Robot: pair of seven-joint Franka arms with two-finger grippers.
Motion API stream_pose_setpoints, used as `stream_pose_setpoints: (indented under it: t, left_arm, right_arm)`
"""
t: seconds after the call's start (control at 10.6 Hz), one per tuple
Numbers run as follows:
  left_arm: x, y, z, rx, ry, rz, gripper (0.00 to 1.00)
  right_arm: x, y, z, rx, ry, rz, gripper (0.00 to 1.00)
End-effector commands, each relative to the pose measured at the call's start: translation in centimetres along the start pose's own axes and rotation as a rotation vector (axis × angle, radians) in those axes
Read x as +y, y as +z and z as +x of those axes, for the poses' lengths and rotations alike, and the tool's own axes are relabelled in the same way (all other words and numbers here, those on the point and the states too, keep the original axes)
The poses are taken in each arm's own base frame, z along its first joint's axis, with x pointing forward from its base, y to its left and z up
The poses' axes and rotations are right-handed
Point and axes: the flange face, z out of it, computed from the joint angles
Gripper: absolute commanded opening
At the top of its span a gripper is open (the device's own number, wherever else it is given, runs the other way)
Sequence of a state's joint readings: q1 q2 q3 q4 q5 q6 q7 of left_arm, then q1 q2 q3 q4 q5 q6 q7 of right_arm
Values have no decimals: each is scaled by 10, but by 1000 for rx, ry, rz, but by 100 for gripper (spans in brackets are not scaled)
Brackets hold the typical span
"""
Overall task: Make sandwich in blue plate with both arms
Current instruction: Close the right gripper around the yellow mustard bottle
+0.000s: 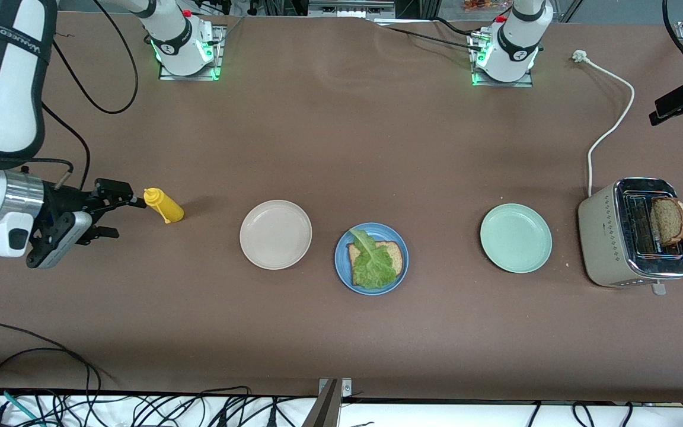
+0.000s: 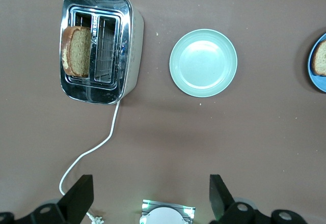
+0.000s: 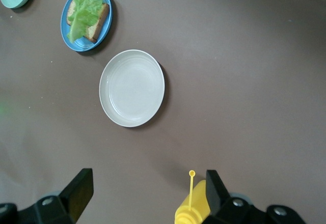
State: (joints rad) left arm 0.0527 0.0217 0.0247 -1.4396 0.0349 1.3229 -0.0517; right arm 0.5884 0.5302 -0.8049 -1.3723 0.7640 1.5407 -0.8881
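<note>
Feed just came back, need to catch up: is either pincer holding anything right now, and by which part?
Nothing is held. The right pincer is open at the mustard bottle, not gripping it. The left pincer is open and empty above the table.

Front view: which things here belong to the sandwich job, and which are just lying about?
Job: blue plate, bread and lettuce on it, slice in the toaster.
Lying about: beige plate, mint plate, yellow bottle.

The only readable text is white lettering, seemingly "VANUEO", on the black band [image 1: 16, 40] round the right arm's upper link.
</note>
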Motion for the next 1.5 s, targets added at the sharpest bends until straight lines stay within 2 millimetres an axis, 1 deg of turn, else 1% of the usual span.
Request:
stream_pose_setpoints:
  t: [0.0,0.19,0.38,0.47,0.66,0.75,0.94,1.03,1.22,1.41]
  left_arm:
    - [0,-4,1,8,-3,-20,100]
    - [0,-4,1,8,-3,-20,100]
    - [0,-4,1,8,-3,-20,100]
    - [0,-4,1,8,-3,-20,100]
    - [0,-4,1,8,-3,-20,100]
    - [0,-4,1,8,-3,-20,100]
    - [0,-4,1,8,-3,-20,100]
    - [0,-4,1,8,-3,-20,100]
    - [0,-4,1,8,-3,-20,100]
    - [0,-4,1,8,-3,-20,100]
  right_arm:
    - [-6,-16,-5,0,-62,11,98]
    - [3,-17,-10,8,-39,19,98]
    - [6,-19,-12,14,-57,39,97]
    - [-1,-26,-12,8,-60,21,97]
    - [-10,-31,-14,-18,-35,-7,97]
    - [-2,-30,-21,-17,-17,2,97]
    - [-5,-24,-29,2,-23,-1,96]
    - [-4,-15,-39,13,-19,-17,96]
    - [2,3,-70,51,10,-15,96]
    - [11,20,-96,72,-30,-32,96]
